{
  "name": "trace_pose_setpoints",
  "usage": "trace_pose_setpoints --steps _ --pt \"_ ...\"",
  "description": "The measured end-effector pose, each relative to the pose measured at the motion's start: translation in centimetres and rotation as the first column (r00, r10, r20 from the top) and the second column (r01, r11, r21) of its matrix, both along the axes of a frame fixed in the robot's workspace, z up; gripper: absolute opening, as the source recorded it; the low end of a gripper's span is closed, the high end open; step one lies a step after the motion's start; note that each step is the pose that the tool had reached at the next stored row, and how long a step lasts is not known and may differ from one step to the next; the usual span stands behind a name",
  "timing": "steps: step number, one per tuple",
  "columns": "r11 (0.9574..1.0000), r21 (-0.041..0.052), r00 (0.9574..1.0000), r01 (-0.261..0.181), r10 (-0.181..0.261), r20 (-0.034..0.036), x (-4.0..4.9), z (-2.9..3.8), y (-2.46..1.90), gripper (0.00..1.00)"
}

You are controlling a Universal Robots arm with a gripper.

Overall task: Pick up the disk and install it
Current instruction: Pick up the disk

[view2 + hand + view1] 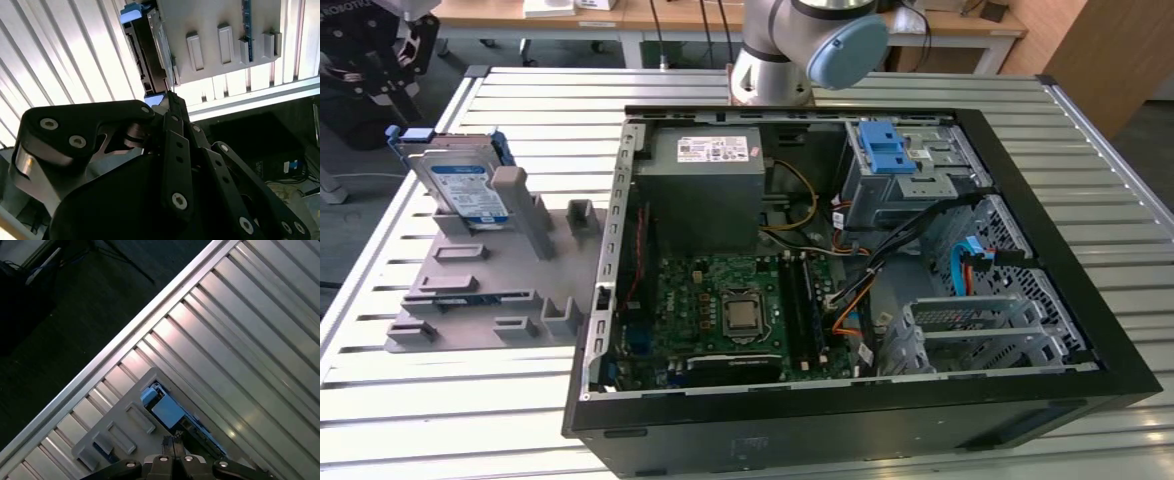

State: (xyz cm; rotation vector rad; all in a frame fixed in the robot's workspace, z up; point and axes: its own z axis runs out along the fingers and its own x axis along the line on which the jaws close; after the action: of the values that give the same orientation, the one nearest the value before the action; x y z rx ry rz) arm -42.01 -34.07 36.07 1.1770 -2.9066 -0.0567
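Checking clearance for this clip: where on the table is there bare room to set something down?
Bare table lies in front of the grey fixture, at the exterior view's lower left, and in a strip beyond the computer case on that view's right. Crowded: the fixture's far end, where the disk stands, and the case's cable-filled inside.

Premises present as a robotics laboratory or test workshop. Noted in the exterior view: a robot arm mounted at the edge of a ribbed aluminium table, an open computer case with its motherboard exposed, and a grey slotted fixture holding the disk upright. Wooden desks stand behind, and the first wrist view shows dark floor beyond the table edge.
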Motion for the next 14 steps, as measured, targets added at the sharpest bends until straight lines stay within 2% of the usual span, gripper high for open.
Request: trace_pose_setpoints --steps 3,6,11,14 --pt "0.9989 0.0022 0.9989 -0.047 0.047 0.0016 0.0 -0.04 0.0 0.11" --pt "0.9956 0.0042 0.9957 -0.093 0.093 0.0029 0.0 -0.08 0.0 0.11" --pt "0.987 0.0066 0.987 -0.161 0.161 0.0065 0.0 -0.14 0.0 0.11" --pt "0.9801 0.0075 0.9801 -0.198 0.198 0.0086 0.0 -0.16 0.0 0.11"
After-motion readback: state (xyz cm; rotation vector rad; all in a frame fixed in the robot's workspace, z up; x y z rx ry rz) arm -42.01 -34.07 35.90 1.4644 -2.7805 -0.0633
